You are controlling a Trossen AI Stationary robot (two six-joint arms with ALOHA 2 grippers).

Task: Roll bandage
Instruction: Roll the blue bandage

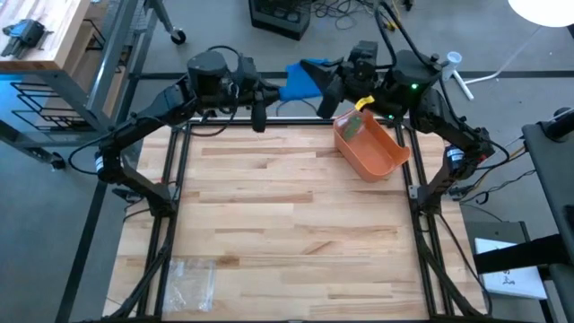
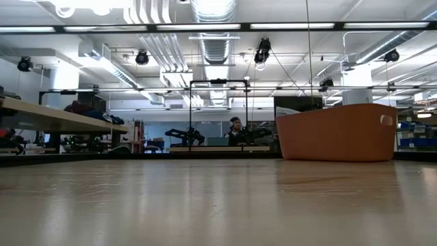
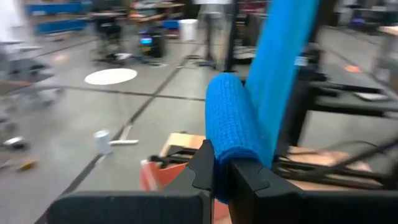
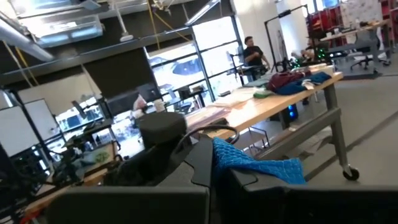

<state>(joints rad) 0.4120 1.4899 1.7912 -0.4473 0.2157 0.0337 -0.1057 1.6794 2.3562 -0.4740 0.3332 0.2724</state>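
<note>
A blue bandage (image 1: 302, 79) hangs in the air between my two grippers, above the table's far edge. My left gripper (image 1: 280, 90) is shut on its rolled part (image 3: 230, 118), from which a flat strip (image 3: 283, 56) rises toward the other arm. My right gripper (image 1: 330, 82) is shut on the strip's other end (image 4: 258, 165). Neither gripper shows in the low view. My left gripper pinches the rolled part's lower end (image 3: 222, 167) between its two fingers, which come at it roughly level from the table's left. The bandage is lifted clear of the table. My right gripper pinches the strip's loose end (image 4: 222, 152) between its two fingers, roughly level from the table's right. The cloth fans out beyond the fingers, clear of the table.
An orange bin (image 1: 369, 148) (image 2: 338, 133) with something green inside stands at the table's far right, just below my right arm. A clear plastic bag (image 1: 188, 278) lies at the near left corner. The wooden tabletop (image 1: 287, 206) lies between them.
</note>
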